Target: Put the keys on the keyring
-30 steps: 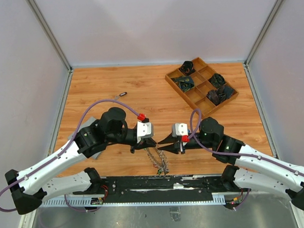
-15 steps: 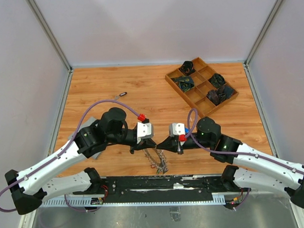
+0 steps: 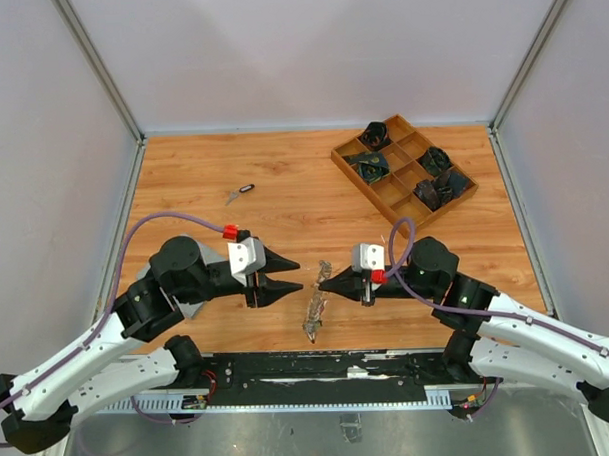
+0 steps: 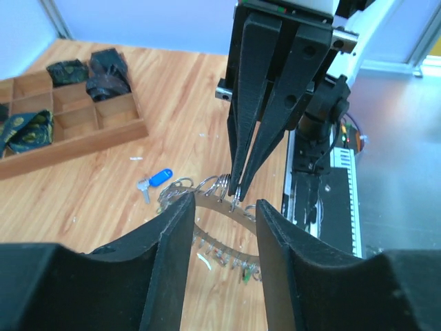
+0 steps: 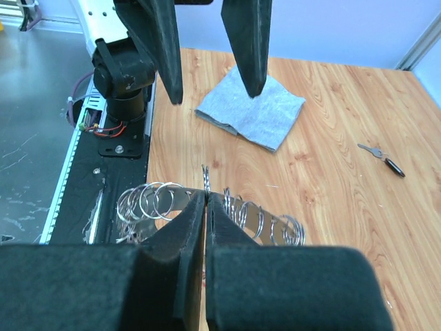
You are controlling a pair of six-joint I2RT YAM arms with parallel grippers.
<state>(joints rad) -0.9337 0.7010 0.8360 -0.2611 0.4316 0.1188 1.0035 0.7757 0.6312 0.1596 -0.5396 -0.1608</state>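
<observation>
Right pincer clamps the keyring by its rim, so we have it propped upright for threading; left pincer gapes empty just opposite, a blue-tagged key lying beside our clenched tips.

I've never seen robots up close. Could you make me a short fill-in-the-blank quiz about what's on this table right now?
1. The right end effector pinches the keyring, while the open left end effector holds ____.
2. The loose key lying nearest the keyring has a ____ tag.
3. The compartment tray is made of ____.

Missing words: nothing; blue; wood.
</observation>
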